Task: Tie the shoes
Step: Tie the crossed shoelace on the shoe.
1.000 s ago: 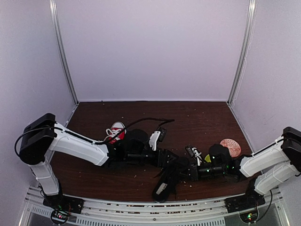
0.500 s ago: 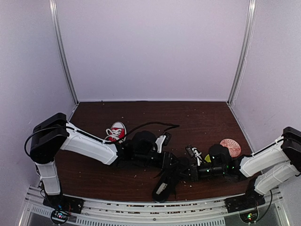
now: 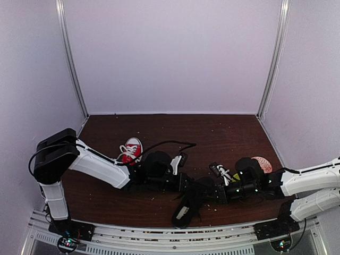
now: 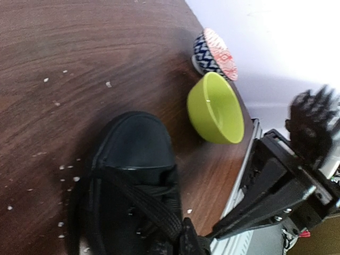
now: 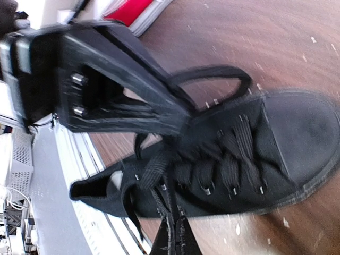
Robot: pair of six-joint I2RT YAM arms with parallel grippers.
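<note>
closing l claw (image 5: 182,125) on lace (image 5: 152,166)

Right of black shoe (image 3: 186,208), green bowl (image 4: 215,109) and patterned bowl (image 4: 214,53), red sneaker (image 3: 132,149) left, far tabletop (image 3: 223,133) seemingly open

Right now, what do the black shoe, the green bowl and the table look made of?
Black shoe: matte fabric, likely canvas, with flat woven laces. Green bowl: smooth, slightly glossy, plastic or glazed ceramic; cannot tell which. Table: dark wood-grain surface, maybe laminate.
</note>
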